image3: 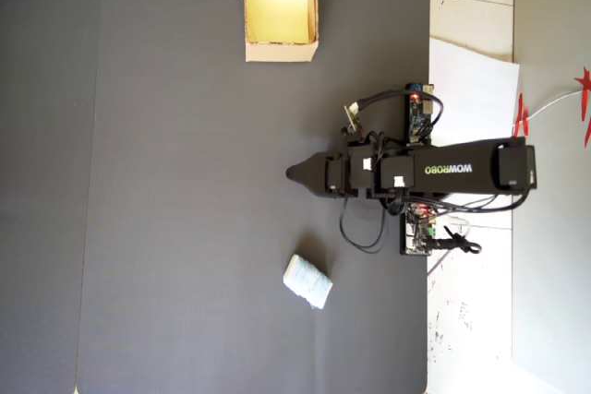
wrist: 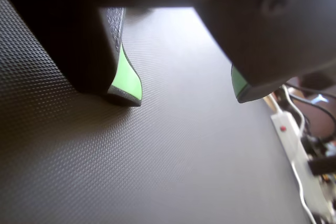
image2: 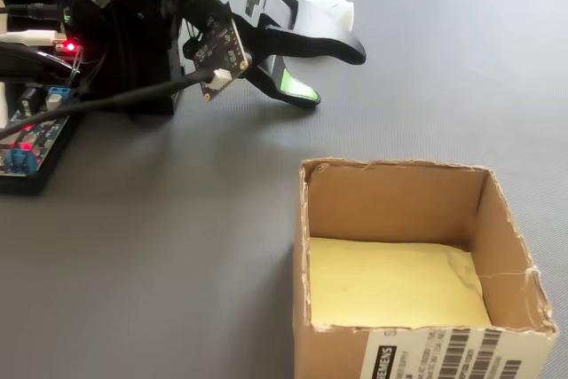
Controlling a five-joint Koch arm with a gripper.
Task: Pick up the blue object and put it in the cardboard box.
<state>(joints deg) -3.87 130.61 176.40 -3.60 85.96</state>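
The blue object (image3: 307,280) is a small spool of pale thread lying on the dark mat, below the arm in the overhead view. In the fixed view the blue object (image2: 321,6) shows just behind the jaws. My gripper (wrist: 185,95) is open, and only bare mat shows between its green-lined fingers (wrist: 127,80). It hovers low over the mat (image2: 333,75), apart from the spool. From overhead the gripper (image3: 295,173) points left, midway between spool and box. The cardboard box (image3: 282,51) stands open at the top edge, with a yellowish floor inside. In the fixed view the cardboard box (image2: 390,197) is at the front right.
Circuit boards and cables (image2: 27,139) sit beside the arm's base (image3: 420,117). A white power strip (wrist: 294,145) with cords runs along the mat's edge. White paper (image3: 471,89) lies off the mat beyond the arm.
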